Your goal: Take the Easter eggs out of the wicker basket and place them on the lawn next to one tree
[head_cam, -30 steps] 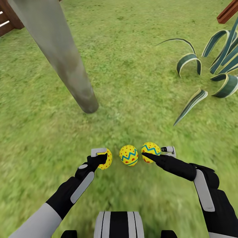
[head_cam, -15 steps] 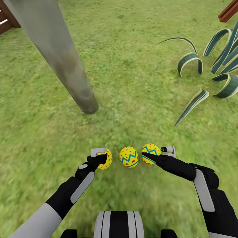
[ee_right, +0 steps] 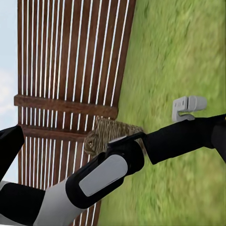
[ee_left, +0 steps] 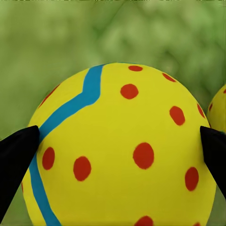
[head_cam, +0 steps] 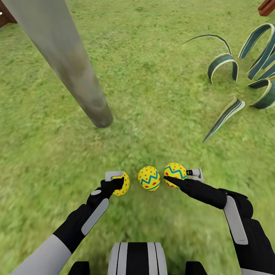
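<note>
Three yellow Easter eggs with blue zigzags and red dots sit in a row on the lawn (head_cam: 160, 95), a short way in front of the tree (head_cam: 68, 61). My left gripper (head_cam: 119, 181) is shut on the left egg (head_cam: 125, 185), which the left wrist view shows as the egg (ee_left: 117, 141) between black fingertips (ee_left: 16, 160). The middle egg (head_cam: 149, 178) lies free on the grass. The right egg (head_cam: 174, 171) rests against my right gripper (head_cam: 179, 175), which is open. The wicker basket (ee_right: 106, 132) stands far off by the fence (ee_right: 70, 56).
A low striped broad-leaved plant (head_cam: 236, 76) spreads at the right. The leaning trunk meets the ground at its base (head_cam: 101, 119). Bits of brown fence (head_cam: 267, 7) show in the far corners. Open grass lies beyond the eggs.
The ground, trunk and plant have slid slightly in the picture, so the camera moved. Both arms keep their pose, and the left egg stays in the left gripper.
</note>
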Tool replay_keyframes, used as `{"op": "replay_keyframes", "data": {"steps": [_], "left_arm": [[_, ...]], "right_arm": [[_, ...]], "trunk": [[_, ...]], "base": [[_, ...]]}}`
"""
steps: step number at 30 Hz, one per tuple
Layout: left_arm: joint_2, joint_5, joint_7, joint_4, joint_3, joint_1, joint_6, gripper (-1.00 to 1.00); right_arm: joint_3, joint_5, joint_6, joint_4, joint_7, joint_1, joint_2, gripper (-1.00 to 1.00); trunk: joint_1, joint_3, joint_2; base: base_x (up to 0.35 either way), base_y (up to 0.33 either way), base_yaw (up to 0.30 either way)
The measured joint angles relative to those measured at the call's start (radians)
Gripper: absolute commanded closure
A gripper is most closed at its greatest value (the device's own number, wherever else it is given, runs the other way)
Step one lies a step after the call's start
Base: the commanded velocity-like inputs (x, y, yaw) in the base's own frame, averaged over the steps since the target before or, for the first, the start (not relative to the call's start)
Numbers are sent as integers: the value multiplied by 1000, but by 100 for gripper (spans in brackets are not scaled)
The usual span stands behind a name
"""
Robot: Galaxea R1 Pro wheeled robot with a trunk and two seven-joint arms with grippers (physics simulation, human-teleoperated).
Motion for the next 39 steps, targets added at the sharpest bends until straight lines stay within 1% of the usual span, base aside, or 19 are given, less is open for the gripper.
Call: {"op": "replay_keyframes", "data": {"steps": [6,8,14,21,23,26,35,36,39], "left_arm": [[0,0,0,0,0,0,-1,100],[0,0,0,0,0,0,-1,100],[0,1,0,0,1,0,-1,100],[-1,0,0,1,3,0,-2,100],[-2,-1,-1,0,5,-1,-10,100],[-2,6,-1,5,4,-1,-28,100],[-1,2,-1,3,2,0,-38,100],[-2,1,-1,3,2,0,-38,-100],[-2,1,-1,3,2,0,-38,-100]], "right_arm": [[1,0,0,0,0,0,0,-100],[1,0,0,0,0,0,0,-100],[2,0,0,0,0,0,1,-100],[11,0,0,0,-3,0,1,-100],[12,1,0,1,-3,0,2,-100],[12,1,0,1,-4,0,2,-100],[15,1,0,1,-4,0,0,-100],[15,1,0,1,-4,0,1,-100],[15,1,0,1,-4,0,1,-100]], "trunk": [[0,0,0],[1,-8,0],[1,-8,0],[1,-8,0],[2,-15,-1],[2,-15,-1],[2,-15,-1],[2,-15,-1],[2,-15,-1]], "base": [[0,0,0],[0,0,0],[0,0,0],[0,0,0],[0,0,0],[0,0,0],[0,0,0],[0,0,0],[0,0,0]]}}
